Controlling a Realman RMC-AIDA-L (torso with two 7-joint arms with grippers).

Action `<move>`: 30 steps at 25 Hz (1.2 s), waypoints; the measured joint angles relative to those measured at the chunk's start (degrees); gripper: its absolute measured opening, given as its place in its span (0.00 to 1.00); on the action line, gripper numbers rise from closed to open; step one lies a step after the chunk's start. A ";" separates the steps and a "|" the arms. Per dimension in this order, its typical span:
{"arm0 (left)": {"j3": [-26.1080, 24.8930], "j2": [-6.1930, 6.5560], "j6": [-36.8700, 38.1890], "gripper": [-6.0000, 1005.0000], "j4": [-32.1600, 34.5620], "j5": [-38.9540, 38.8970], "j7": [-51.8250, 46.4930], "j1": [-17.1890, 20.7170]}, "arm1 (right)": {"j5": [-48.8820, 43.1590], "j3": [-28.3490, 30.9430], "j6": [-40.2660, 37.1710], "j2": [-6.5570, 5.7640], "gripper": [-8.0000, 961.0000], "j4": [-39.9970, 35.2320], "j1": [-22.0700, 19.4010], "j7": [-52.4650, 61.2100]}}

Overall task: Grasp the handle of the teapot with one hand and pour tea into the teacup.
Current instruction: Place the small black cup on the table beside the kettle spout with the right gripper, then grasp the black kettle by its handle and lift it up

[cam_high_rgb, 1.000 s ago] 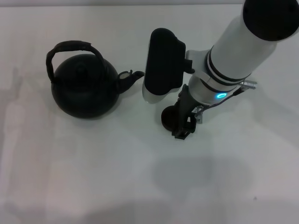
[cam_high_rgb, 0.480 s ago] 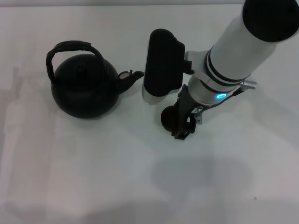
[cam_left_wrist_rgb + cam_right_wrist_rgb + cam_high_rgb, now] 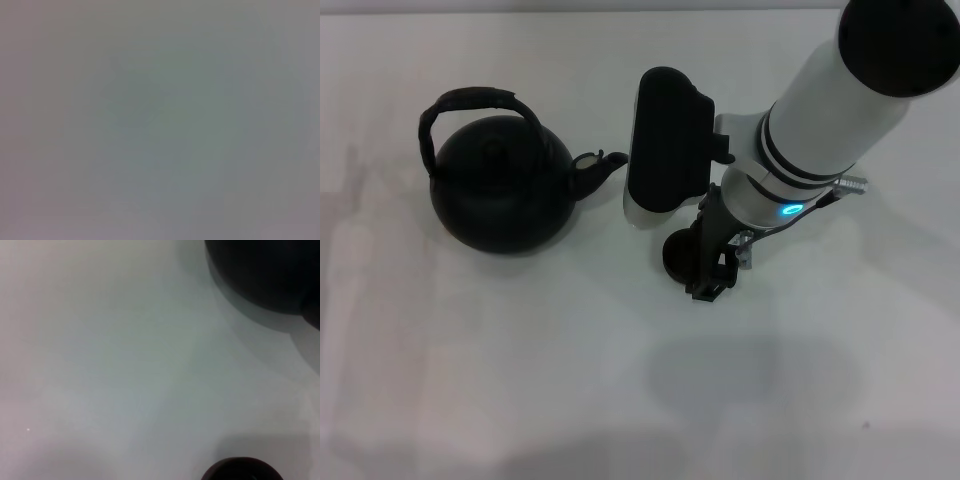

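Note:
The large black teapot [image 3: 500, 195] stands at the left of the white table, its spout pointing right and its arched handle [image 3: 475, 97] upright over the lid. The small dark teacup [image 3: 676, 255] sits to the right of the spout. My right gripper [image 3: 701, 273] comes down from the right and its dark fingers [image 3: 708, 285] are open at the cup's right side. In the right wrist view the teacup's rim [image 3: 242, 470] shows at one edge and the teapot's body [image 3: 265, 275] in a corner. My left gripper is out of view; its wrist view shows only a plain surface.
The white table [image 3: 520, 380] stretches bare in front of the teapot and cup. My right arm's black and white forearm [image 3: 665, 140] hangs just right of the spout, close to it.
My right gripper and forearm have hardly moved, and the teacup is in almost the same place. The teapot has not moved.

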 joint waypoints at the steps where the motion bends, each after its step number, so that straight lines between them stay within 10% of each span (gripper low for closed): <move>1: 0.00 0.00 -0.01 0.84 0.00 0.00 0.00 0.01 | -0.01 -0.01 -0.10 0.00 0.76 0.06 -0.02 0.00; 30: 0.00 -0.07 -0.07 0.84 0.00 0.00 0.00 0.30 | 6.59 7.00 -3.31 -0.12 0.91 0.04 -5.15 -6.51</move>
